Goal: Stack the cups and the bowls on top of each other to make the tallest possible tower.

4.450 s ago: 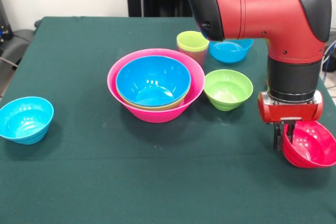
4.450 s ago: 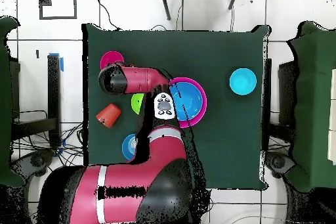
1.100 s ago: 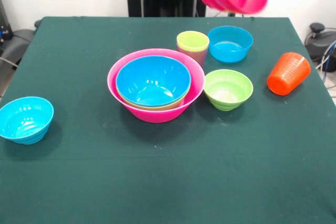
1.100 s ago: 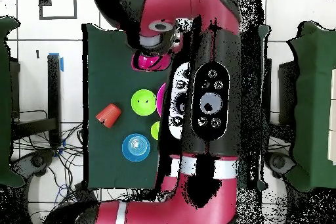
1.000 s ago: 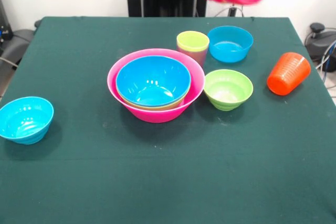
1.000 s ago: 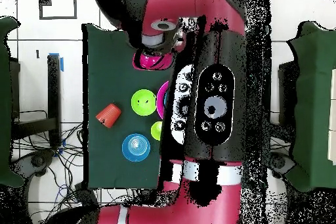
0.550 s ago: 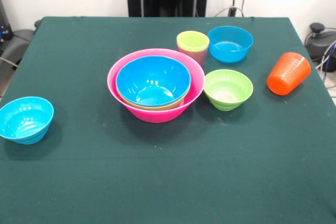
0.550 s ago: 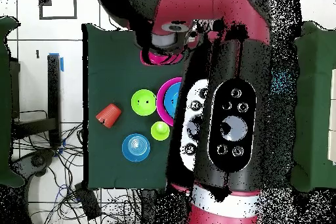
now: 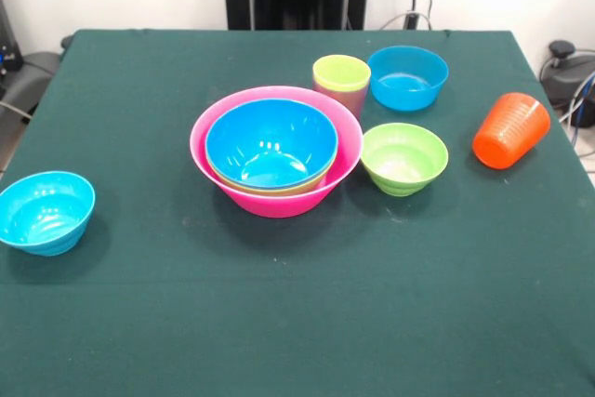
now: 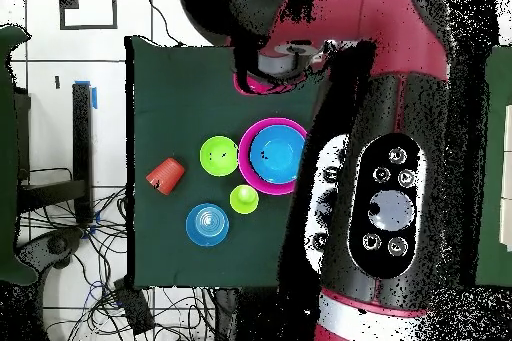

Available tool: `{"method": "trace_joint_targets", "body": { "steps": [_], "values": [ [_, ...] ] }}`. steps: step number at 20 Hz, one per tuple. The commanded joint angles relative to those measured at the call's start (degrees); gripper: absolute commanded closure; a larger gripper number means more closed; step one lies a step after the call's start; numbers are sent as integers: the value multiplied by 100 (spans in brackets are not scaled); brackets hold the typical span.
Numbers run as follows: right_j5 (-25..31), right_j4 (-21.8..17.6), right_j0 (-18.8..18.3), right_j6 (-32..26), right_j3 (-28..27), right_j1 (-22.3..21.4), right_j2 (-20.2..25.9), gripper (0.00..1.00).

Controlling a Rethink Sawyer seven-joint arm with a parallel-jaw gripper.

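Overhead view first: the red and black arm (image 10: 385, 197) covers much of the green-clothed table (image 10: 170, 87). Its gripper (image 10: 290, 57) hangs over the edge away from the base. It is clamped. A sliver of glossy red bowl (image 10: 258, 85) shows right under it, probably carried.

The key relation is that the tower (image 10: 244, 152) sits near the table's middle, straight back toward the base from the gripper and slightly offset sideways. Your next move is likely a short pull back, then down.

In the front view the tower is the huge pink bowl (image 9: 200, 151) with the large blue bowl (image 9: 270, 141) nested inside, both round, smooth plastic. A tan-yellow rim peeks between them.

Loose pieces:
- small green bowl (image 9: 403, 157), just beside the tower
- light-blue bowl (image 9: 407, 77), toward the back edge
- second light-blue bowl (image 9: 45, 211), at the left edge
- lime cup (image 9: 341, 76), upright
- orange cup (image 9: 509, 129), tipped over near the right edge
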Motion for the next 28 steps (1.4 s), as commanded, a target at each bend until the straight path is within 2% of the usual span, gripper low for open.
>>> {"method": "trace_joint_targets", "body": {
  "steps": [1,8,15,18,28],
  "values": [
    [-462,-517,-250,-2208,804,227,458,100],
    [-875,-450,-478,-2223,1460,259,558,100],
    [-1924,-661,-793,-2614,1964,276,764,100],
    [-2207,-748,-879,-2630,2093,268,810,100],
    [-2608,-899,-827,-2331,2513,8,757,100]
  ]
}}
